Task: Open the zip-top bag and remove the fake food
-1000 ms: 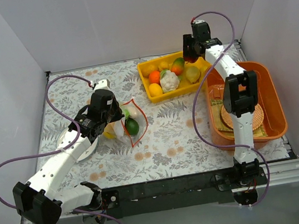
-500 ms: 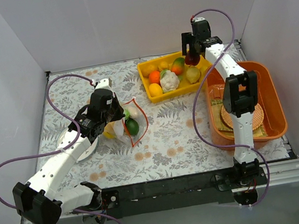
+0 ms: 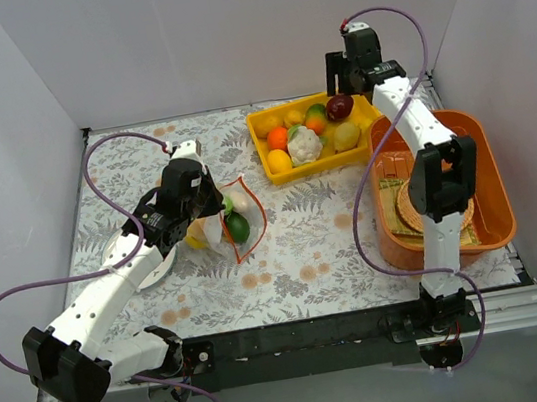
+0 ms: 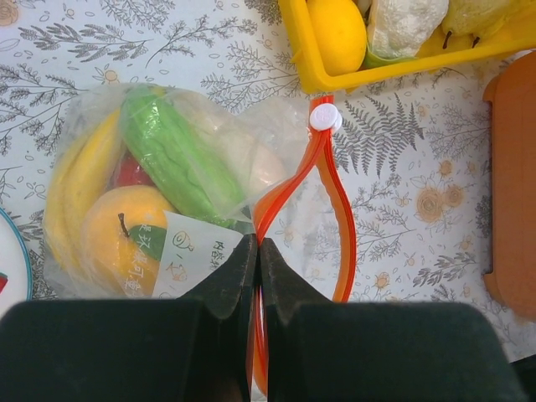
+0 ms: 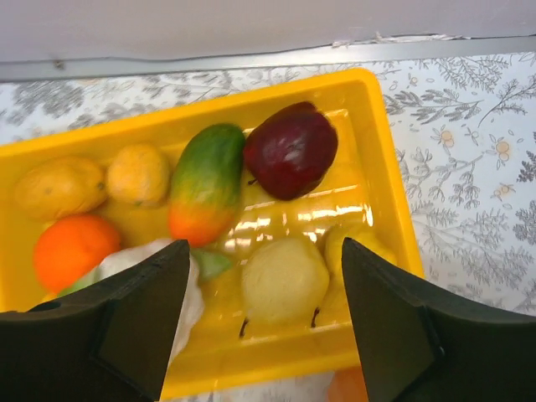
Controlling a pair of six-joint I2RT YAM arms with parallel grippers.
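Observation:
The clear zip-top bag [image 3: 229, 219] lies on the patterned cloth left of centre, its mouth spread open. My left gripper [image 4: 258, 251] is shut on its red-orange zip strip [image 4: 335, 209], near the white slider [image 4: 323, 118]. Fake food inside the bag [image 4: 209, 159]: a yellow banana [image 4: 74, 180], a green vegetable [image 4: 172, 155], a yellow fruit [image 4: 117, 226] and a whitish piece [image 4: 255, 163]. My right gripper [image 5: 264, 247] is open and empty above the yellow tray [image 5: 394, 193]. A dark red fruit [image 5: 291, 151] lies in that tray's far corner [image 3: 339, 106].
The yellow tray [image 3: 256, 140] holds several other toy fruits and a white cauliflower [image 3: 305, 146]. An orange tub [image 3: 491, 168] with woven mats stands at the right. A white plate [image 3: 115, 254] lies under the left arm. White walls close three sides.
My right gripper let the dark red fruit drop into the yellow tray and rose above the tray. The left gripper and bag have not moved.

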